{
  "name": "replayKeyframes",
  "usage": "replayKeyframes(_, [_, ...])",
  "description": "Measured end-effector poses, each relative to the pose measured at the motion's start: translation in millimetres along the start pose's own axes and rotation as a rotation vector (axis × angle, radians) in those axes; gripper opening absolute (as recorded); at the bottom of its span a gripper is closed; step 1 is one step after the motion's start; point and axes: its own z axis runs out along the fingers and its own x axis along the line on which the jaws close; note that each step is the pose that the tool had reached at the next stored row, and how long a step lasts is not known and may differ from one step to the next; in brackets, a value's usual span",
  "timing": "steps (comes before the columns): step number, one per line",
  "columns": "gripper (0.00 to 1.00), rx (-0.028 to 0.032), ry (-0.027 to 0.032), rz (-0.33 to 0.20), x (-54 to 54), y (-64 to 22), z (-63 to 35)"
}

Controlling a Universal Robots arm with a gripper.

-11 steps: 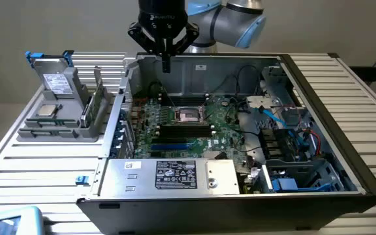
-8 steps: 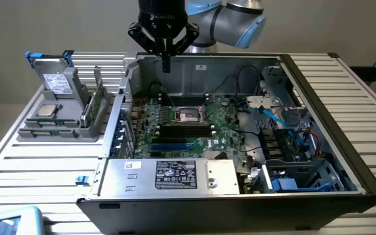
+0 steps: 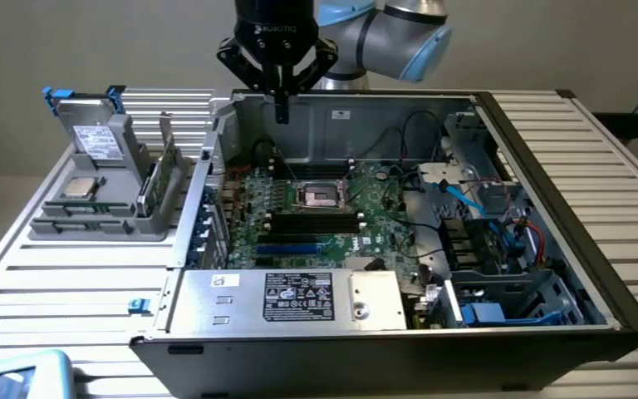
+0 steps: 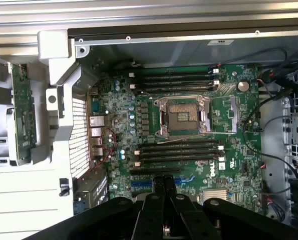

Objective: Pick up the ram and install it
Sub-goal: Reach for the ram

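In the exterior view, my gripper [image 3: 282, 106] hangs at upper middle, over the back wall of the open computer case [image 3: 408, 357], with its fingers pressed together on nothing. The ram [image 3: 155, 181] stands on edge in the grey rack [image 3: 97, 226] at the exterior view's left, upright so that its long edge can be pinched. In the wrist view, my closed fingers point at the motherboard [image 4: 189, 120], whose dark memory slots [image 4: 179, 149] lie empty beside the processor socket [image 4: 184, 116]. The ram sits outside the case wall, well apart from me.
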Motion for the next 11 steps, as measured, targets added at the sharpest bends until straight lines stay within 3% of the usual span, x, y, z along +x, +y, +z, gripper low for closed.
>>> replayKeyframes(4, [0.11,0.0001,0.0001,0.000,6.9,-0.5,-0.2])
replayKeyframes(11, [0.11,0.0000,-0.0002,0.000,34.9,-2.5,-0.8])
